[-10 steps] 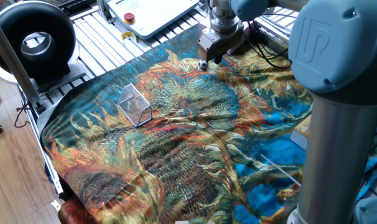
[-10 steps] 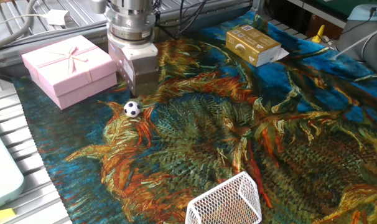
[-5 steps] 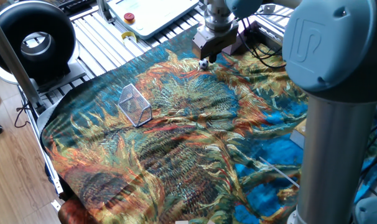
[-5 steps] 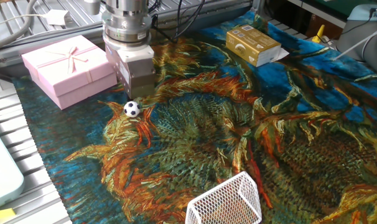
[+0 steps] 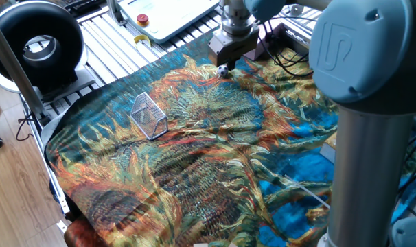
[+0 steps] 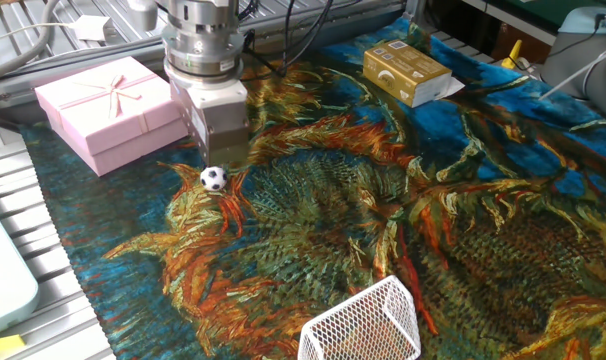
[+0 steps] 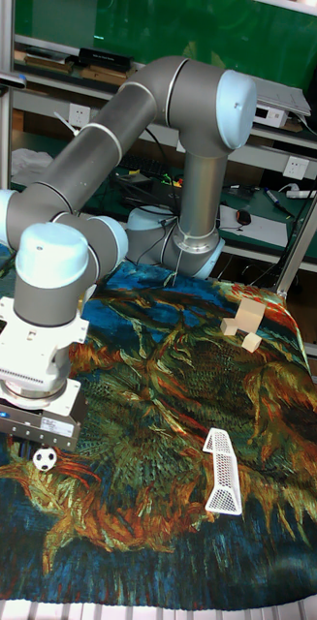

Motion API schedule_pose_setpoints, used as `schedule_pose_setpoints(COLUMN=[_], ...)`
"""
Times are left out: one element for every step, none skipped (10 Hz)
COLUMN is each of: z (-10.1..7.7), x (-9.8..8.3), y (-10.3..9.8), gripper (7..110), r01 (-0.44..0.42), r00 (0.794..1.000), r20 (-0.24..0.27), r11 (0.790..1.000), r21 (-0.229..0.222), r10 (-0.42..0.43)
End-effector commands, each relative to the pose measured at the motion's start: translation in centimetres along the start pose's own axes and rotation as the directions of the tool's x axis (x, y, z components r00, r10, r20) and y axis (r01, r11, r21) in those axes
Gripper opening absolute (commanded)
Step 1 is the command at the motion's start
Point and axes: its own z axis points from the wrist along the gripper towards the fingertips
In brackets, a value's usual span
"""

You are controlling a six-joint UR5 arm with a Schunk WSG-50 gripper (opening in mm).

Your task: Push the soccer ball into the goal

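The fingers could not be made out in any view, hidden under the boxy gripper body, so whether they were spread or pressed together could not be told. The gripper (image 6: 219, 150) hung low over the patterned cloth (image 6: 433, 230), its lower edge just behind the soccer ball (image 6: 213, 178) in the other fixed view, near it but perhaps not quite touching; the gap was too small to judge. In one fixed view the gripper (image 5: 230, 60) sat at the far edge of the cloth (image 5: 208, 158) with the soccer ball (image 5: 223, 70) right at its base. In the tall fixed view the gripper (image 7: 34, 431) stood just behind the soccer ball (image 7: 45, 458), which rested on the cloth (image 7: 168, 387) at the left. The goal (image 5: 149, 115) lay well apart from the ball, toward the cloth's other side; in the other fixed view the goal (image 6: 363, 325) showed at the bottom edge, and in the tall fixed view the goal (image 7: 222, 472) stood upright at the right. A pink gift box (image 6: 111, 110) sat just beside the gripper, and a tan carton (image 6: 407, 72) rested further along the cloth. A black round fan (image 5: 35, 42) stood off the table corner.
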Motion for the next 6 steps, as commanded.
schedule_pose_setpoints(z=[-0.1, -0.4, -0.7, -0.9, -0.9, -0.8], x=[0.1, 0.0, 0.1, 0.1, 0.1, 0.1], y=[1.3, 1.7, 1.9, 2.3, 2.5, 2.9], gripper=[7, 7, 7, 7, 7, 7], r01=[-0.027, -0.030, -0.033, -0.037, -0.040, -0.045], r00=[1.000, 1.000, 0.999, 0.999, 0.999, 0.999], r20=[0.005, 0.004, -0.002, -0.004, -0.003, 0.001], r11=[1.000, 1.000, 0.999, 0.999, 0.999, 0.999], r21=[0.002, 0.005, 0.007, 0.007, 0.008, 0.007], r10=[0.027, 0.030, 0.033, 0.037, 0.040, 0.045])
